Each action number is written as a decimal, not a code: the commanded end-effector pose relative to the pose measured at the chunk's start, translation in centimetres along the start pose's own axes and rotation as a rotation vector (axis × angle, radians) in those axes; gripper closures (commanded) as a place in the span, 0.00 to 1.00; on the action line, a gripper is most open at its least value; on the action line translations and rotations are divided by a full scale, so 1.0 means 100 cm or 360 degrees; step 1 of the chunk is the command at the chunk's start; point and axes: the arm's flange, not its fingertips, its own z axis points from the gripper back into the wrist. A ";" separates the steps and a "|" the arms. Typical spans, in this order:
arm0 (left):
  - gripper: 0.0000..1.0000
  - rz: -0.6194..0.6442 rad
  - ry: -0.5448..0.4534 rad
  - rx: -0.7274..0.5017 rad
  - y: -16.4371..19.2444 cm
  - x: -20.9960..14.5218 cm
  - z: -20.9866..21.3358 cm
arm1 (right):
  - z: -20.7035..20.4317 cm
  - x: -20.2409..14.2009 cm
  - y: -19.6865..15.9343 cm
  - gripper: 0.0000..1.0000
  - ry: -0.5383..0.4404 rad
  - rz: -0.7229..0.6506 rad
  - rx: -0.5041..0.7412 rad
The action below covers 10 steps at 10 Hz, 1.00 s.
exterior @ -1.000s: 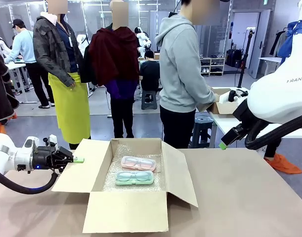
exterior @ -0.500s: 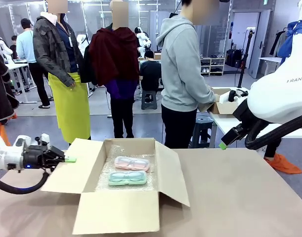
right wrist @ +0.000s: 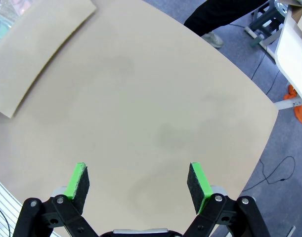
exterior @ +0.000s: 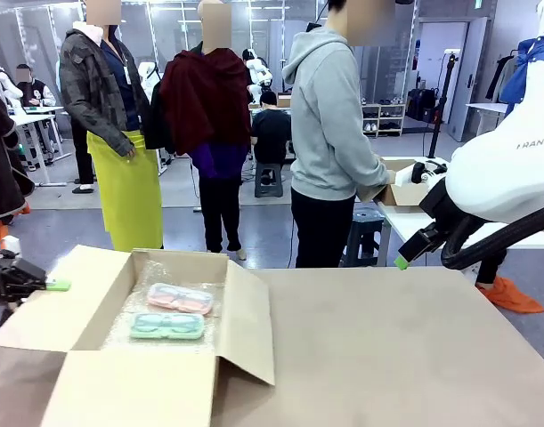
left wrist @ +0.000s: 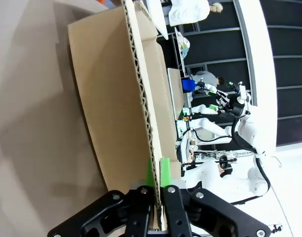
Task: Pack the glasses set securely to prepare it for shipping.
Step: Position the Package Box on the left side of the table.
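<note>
Leftward across the table went the open cardboard box, dragged since a second ago by the left gripper, whose green pads stayed clenched on the edge of its left flap. Inside, on bubble wrap, lay the glasses set: two translucent cases, one pink case behind one mint green case, spectacles visible in each. The right gripper hung released above bare tabletop.

Open cardboard box lined with what looks like bubble wrap on table.
</note>
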 end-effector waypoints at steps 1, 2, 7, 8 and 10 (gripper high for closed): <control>0.96 0.0043 0.0021 -0.0001 0.006 0.008 0.035 | 0.000 0.002 0.003 0.00 0.0021 -0.0025 -0.0003; 0.96 0.0053 -0.0017 -0.0006 0.016 0.011 0.057 | 0.000 0.002 0.003 0.00 0.0021 -0.0025 -0.0003; 0.96 0.0060 -0.0050 -0.0075 0.019 0.007 0.147 | 0.000 0.002 0.003 0.00 0.0021 -0.0025 -0.0003; 0.96 0.0051 -0.0064 -0.0073 0.017 0.006 0.161 | 0.000 0.002 0.003 0.00 0.0021 -0.0025 -0.0003; 0.96 0.0076 -0.0105 0.0037 0.023 0.008 0.179 | 0.000 0.002 0.003 0.00 0.0021 -0.0025 -0.0003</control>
